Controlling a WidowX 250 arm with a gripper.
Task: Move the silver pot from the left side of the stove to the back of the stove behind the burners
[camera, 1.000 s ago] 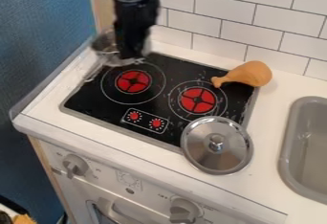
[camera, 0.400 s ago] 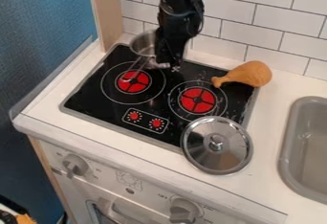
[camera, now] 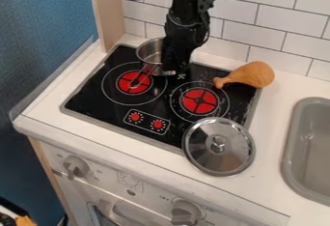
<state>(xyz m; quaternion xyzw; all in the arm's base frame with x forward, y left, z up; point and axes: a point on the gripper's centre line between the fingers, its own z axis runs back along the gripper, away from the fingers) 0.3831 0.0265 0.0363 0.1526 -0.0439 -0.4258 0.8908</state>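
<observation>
The black gripper [camera: 174, 70] hangs over the back of the black stovetop [camera: 97, 99], shut on the right side of a small silver pot [camera: 149, 51]. Part of the pot is hidden behind the gripper. The pot's thin handle stretches toward the front, over the left red burner [camera: 134, 82]. To the right, an orange-brown toy drumstick [camera: 253, 74] lies across the stovetop's back right edge. A round silver lid [camera: 219, 158], knob up, overlaps the stovetop's front right corner and the white counter.
A grey sink [camera: 290, 148] is set into the counter [camera: 270, 123] at the right. White tiles [camera: 258, 39] rise behind the stove, and a wooden post [camera: 106, 12] stands at the back left. Oven knobs line the front panel.
The gripper has moved right from the stovetop's back left, and the pot has travelled with it, its handle now over the left burner. The lid and drumstick have stayed where they were.
</observation>
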